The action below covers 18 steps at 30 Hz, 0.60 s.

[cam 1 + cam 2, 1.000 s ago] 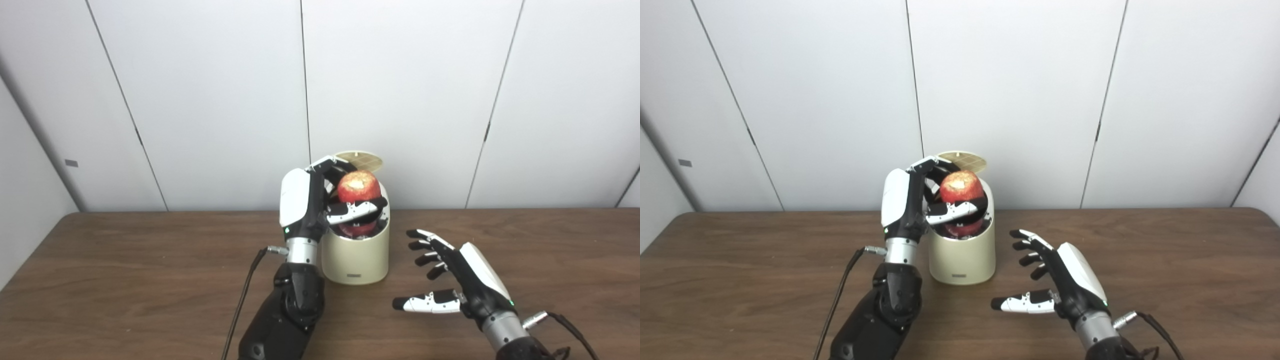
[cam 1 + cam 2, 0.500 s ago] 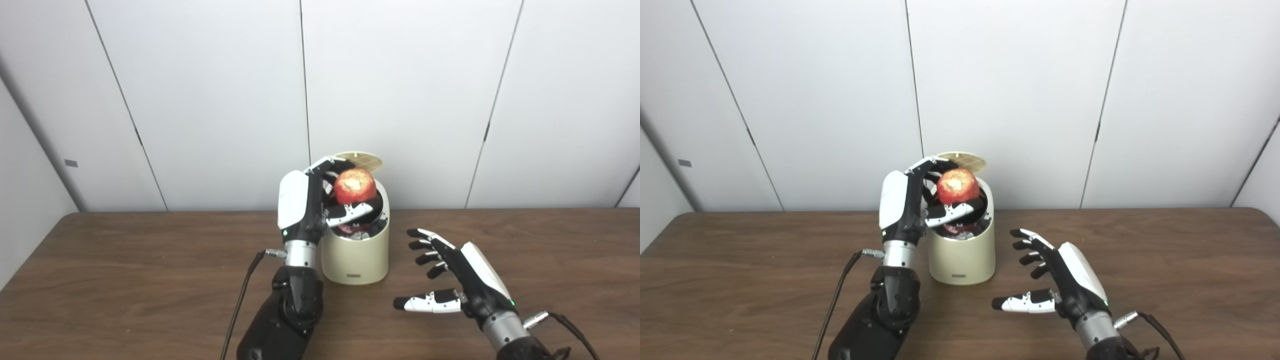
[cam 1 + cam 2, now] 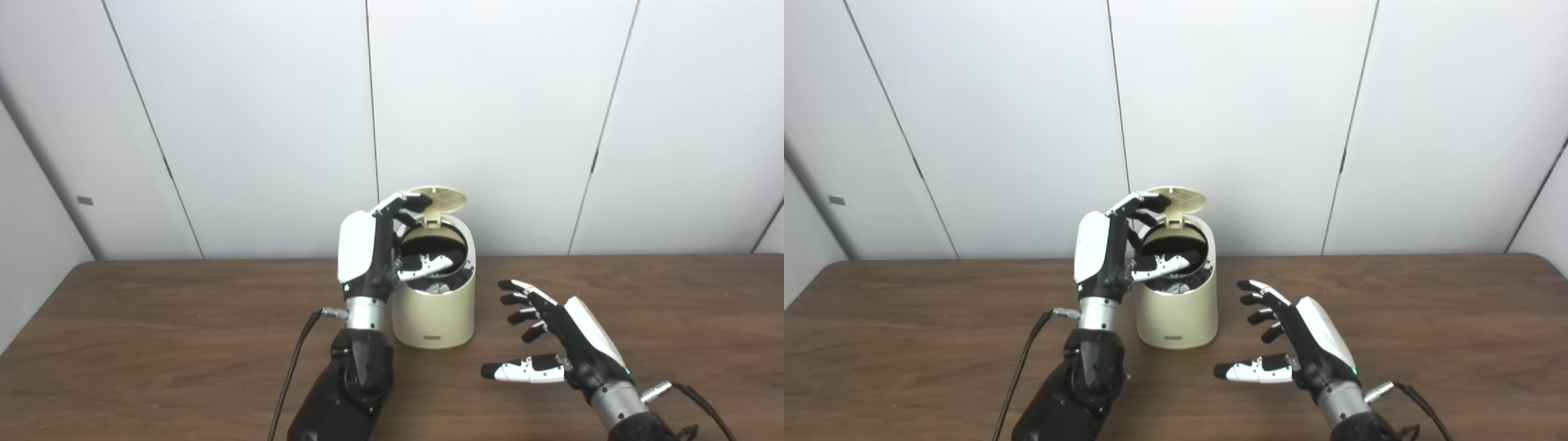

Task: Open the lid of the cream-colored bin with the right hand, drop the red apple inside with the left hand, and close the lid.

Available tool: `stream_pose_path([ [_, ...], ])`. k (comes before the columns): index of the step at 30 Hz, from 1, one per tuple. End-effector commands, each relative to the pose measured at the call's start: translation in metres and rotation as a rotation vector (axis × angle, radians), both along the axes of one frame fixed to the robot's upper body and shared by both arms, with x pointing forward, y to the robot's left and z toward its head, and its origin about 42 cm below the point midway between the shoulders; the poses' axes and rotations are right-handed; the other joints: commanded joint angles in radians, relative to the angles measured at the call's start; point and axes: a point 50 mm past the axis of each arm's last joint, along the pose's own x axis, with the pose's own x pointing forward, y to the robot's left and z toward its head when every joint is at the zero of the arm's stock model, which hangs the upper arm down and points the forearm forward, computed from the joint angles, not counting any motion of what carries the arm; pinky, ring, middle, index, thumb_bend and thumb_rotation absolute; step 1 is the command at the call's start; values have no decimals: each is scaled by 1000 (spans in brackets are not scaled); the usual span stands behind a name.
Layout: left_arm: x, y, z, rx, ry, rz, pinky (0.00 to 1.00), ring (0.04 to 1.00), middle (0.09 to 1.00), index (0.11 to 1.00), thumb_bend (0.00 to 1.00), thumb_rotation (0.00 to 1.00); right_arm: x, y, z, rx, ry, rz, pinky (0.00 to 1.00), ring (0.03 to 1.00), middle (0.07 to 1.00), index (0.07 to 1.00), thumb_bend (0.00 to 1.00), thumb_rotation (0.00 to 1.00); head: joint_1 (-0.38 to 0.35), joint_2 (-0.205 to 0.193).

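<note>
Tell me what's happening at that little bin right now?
Left robot hand open over the bin, holding nothing. Right robot hand open, apart. Lid up. Apple not visible.

wooden table (image 3: 153, 343) bearing cream bin (image 3: 433, 315)

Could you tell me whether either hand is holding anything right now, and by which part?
Nothing: the left hand is open over the bin, the right hand open beside it.

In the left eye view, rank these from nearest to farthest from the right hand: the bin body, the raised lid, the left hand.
From the right hand, low on the table's right:
1. Cream-colored bin, just to its left, standing on the table.
2. Left hand, at the bin's far side, over the opening.
3. Lid, hinged up behind the bin, highest and farthest back.
</note>
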Motion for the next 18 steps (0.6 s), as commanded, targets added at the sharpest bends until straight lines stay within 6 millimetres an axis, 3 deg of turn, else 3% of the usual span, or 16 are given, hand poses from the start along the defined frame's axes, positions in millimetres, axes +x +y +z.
stream_pose_path([
  [1,5,3,13,-2,-28,14,455,553,630,658,930,151,4,1,16,-3,-77,9,569,714,802,855,748,217,2,1],
  [8,3,5,14,-18,-34,6,453,552,630,650,919,150,4,1,16,7,-77,13,576,714,801,853,745,204,3,2],
  [11,0,8,15,-80,-57,-7,417,520,599,618,858,108,4,1,15,9,-79,12,577,716,799,850,747,193,6,-1],
  [12,-2,10,17,-110,-67,-16,382,482,574,588,811,83,5,1,14,6,-80,13,566,707,798,846,745,193,7,-1],
  [14,-5,14,20,-163,-87,-42,342,444,546,506,565,63,5,0,13,3,-80,15,563,704,801,840,744,186,10,-1],
  [18,-12,31,29,-228,-110,-84,295,427,491,494,523,6,5,-2,11,-6,-71,12,565,707,803,841,740,170,9,-1],
])
